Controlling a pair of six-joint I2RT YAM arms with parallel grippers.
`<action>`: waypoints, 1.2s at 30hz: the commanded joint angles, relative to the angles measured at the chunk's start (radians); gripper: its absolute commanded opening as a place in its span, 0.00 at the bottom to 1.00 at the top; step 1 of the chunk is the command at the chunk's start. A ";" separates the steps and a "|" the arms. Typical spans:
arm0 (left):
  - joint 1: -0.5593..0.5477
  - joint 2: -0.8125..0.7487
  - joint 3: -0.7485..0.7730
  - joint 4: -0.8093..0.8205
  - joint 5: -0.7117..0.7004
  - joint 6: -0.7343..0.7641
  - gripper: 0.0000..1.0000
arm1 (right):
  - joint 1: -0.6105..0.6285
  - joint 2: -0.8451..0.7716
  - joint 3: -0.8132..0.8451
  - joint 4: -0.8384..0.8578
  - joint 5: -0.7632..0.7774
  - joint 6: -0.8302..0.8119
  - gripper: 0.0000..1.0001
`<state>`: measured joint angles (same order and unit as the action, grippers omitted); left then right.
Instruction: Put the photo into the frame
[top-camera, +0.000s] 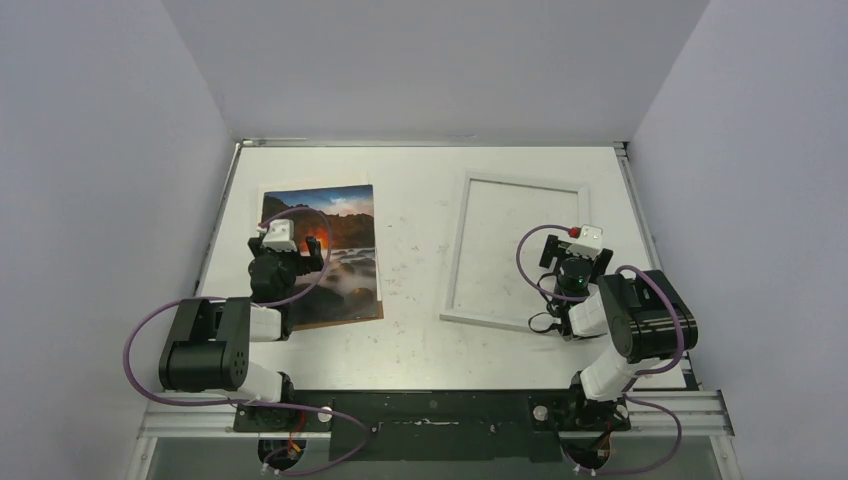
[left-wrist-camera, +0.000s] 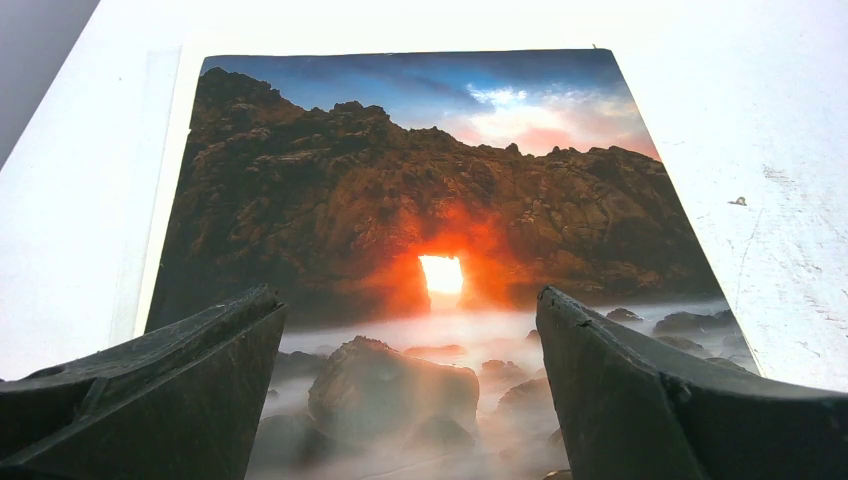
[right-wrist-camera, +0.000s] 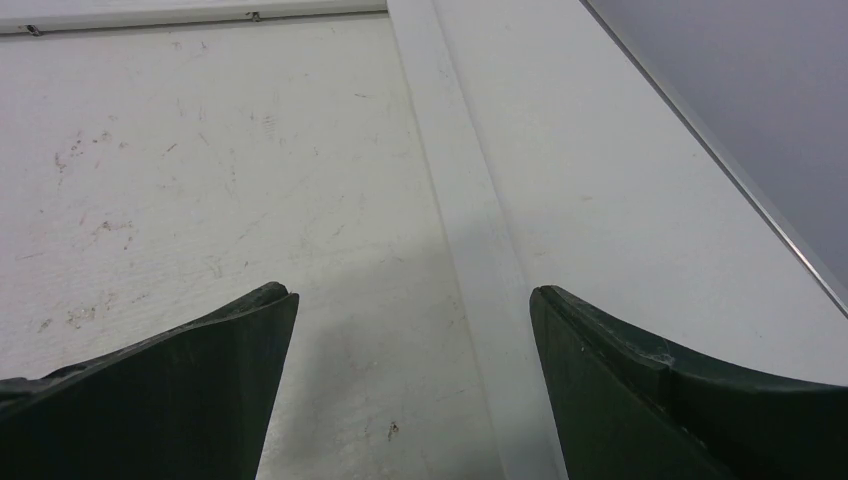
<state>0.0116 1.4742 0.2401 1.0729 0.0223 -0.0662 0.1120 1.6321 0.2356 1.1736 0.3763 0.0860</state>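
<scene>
Lining up the photo pickup

Left gripper (left-wrist-camera: 410, 305) hovers spread wide, empty, over the photo (left-wrist-camera: 440, 200), which lies flat at nine o'clock on the table (top-camera: 420, 250) and runs toward its twelve. Right gripper (right-wrist-camera: 413, 295), also spread, straddles the frame (top-camera: 525, 181) rail at three o'clock. Next, I'd say: catch a photo edge.

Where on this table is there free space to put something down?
Free: the table strip between the photo and the frame, and the band from there to the near edge. Crowded: the left hand over the photo, the right hand over the frame's right rail.
</scene>
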 joint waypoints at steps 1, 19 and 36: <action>-0.004 -0.005 0.014 0.040 -0.015 -0.001 0.96 | -0.003 -0.018 0.004 0.067 -0.013 -0.003 0.90; 0.030 -0.075 0.130 -0.238 0.037 -0.031 0.96 | 0.032 -0.148 0.158 -0.291 0.011 -0.031 0.90; 0.156 -0.145 0.722 -1.132 0.233 -0.076 0.96 | 0.022 -0.125 0.855 -1.274 -0.288 0.454 0.90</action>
<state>0.1375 1.3422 0.8555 0.1677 0.1818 -0.1074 0.1432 1.3945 0.9089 0.2581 0.2150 0.4217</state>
